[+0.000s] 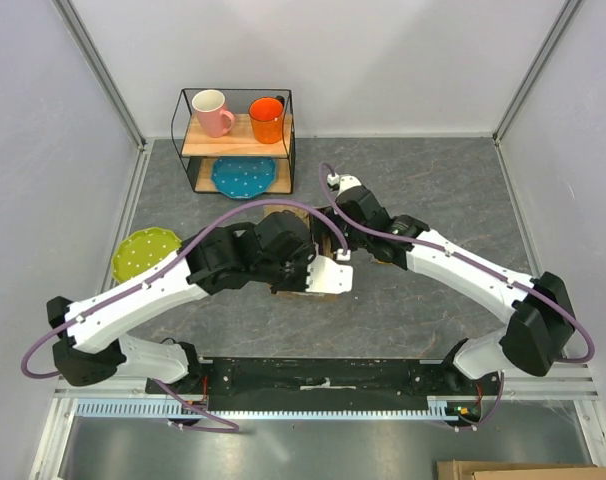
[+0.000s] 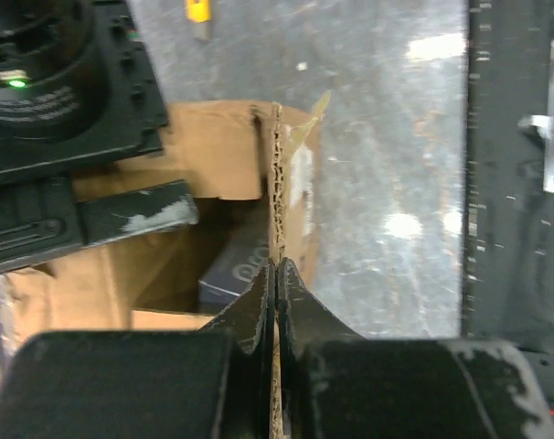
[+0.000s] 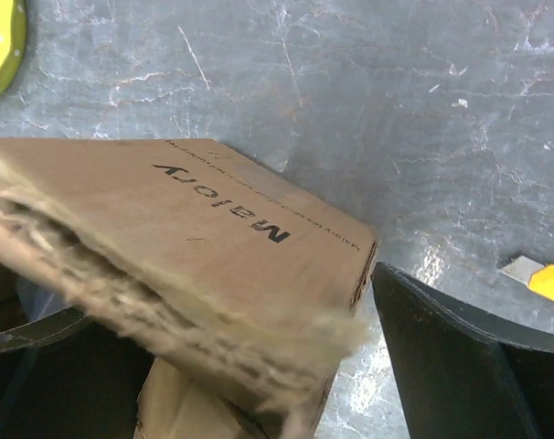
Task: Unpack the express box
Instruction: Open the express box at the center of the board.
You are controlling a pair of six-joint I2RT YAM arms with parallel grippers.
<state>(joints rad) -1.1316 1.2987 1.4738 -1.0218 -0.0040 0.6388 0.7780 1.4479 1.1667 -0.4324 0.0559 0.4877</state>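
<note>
- Left gripper (image 2: 275,267): jaws fully closed, pinching the corrugated edge of an upright flap (image 2: 278,183) on the express box (image 2: 213,151).
- The flap's long axis runs straight ahead of the left fingertips, in line with the fingers. The box opening is just to the left of that line in the left wrist view.
- Right gripper (image 3: 227,297): jaws wide open, straddling a printed flap (image 3: 231,233) that lies between the fingers. There is a visible gap at one finger (image 3: 442,352), so it reads as not clamped.
- The box sits directly under both grippers at mid-table, mostly hidden by the arms in the top view.
- The top is already open, with a dark printed item (image 2: 242,272) down inside, just below and beside the left fingertips.
- A yellow box cutter (image 3: 547,282) lies on the table beyond the box, apart from both grippers.
- Judgement: the left arm is busy holding the flap back, so the free right gripper is the one to go in. The contents are below it, past the printed flap, which probably needs folding out first.
</note>
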